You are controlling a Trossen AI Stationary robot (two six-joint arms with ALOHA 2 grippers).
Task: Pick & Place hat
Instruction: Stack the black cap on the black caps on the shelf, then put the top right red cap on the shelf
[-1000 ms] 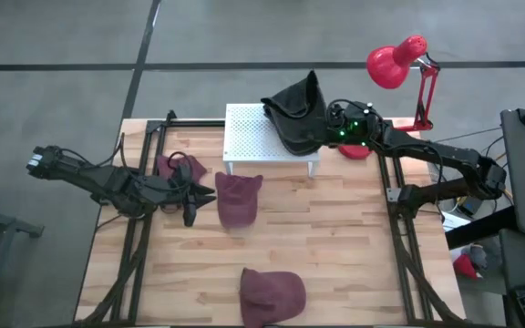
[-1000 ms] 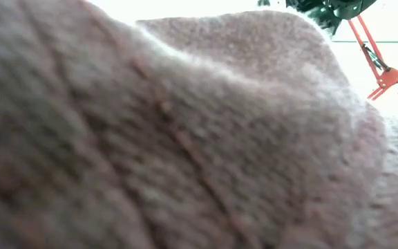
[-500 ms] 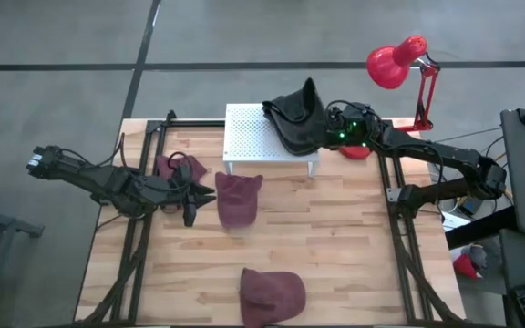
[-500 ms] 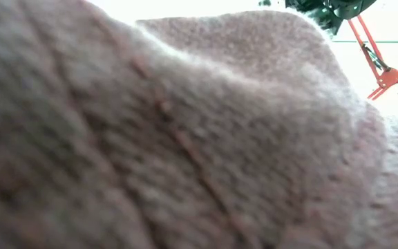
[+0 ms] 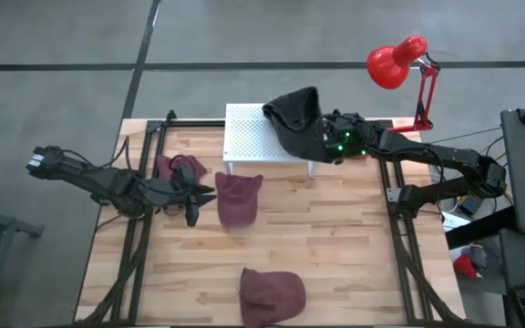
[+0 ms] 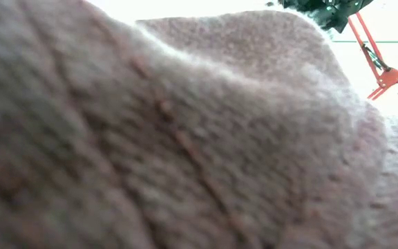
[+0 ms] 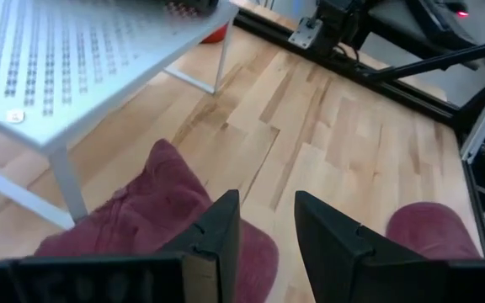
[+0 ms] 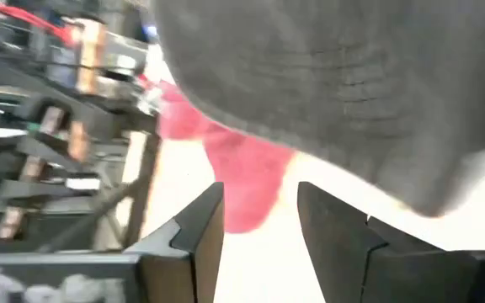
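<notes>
The right gripper (image 8: 259, 227) has its two fingers spread with a clear gap between them and nothing pinched; the dark grey hat (image 8: 335, 76) hangs just ahead of the fingertips. From above, that gripper (image 5: 328, 146) sits at the right end of the white perforated stand (image 5: 253, 132), and the dark hat (image 5: 297, 118) lies draped over the stand's right end, partly spilling past its edge. Whether a finger touches the cloth I cannot tell.

The left gripper (image 7: 263, 227) also stands parted, holding nothing, poised over a maroon hat (image 7: 154, 215) on the wooden table (image 7: 352, 143). In the high view it (image 5: 192, 199) sits between a crumpled maroon hat (image 5: 176, 169) at the left and the maroon hat (image 5: 238, 199) in front of the stand.

A third maroon hat (image 5: 272, 293) lies at the near edge and fills the low view (image 6: 150, 138). A red desk lamp (image 5: 399, 62) stands at the far right corner.
</notes>
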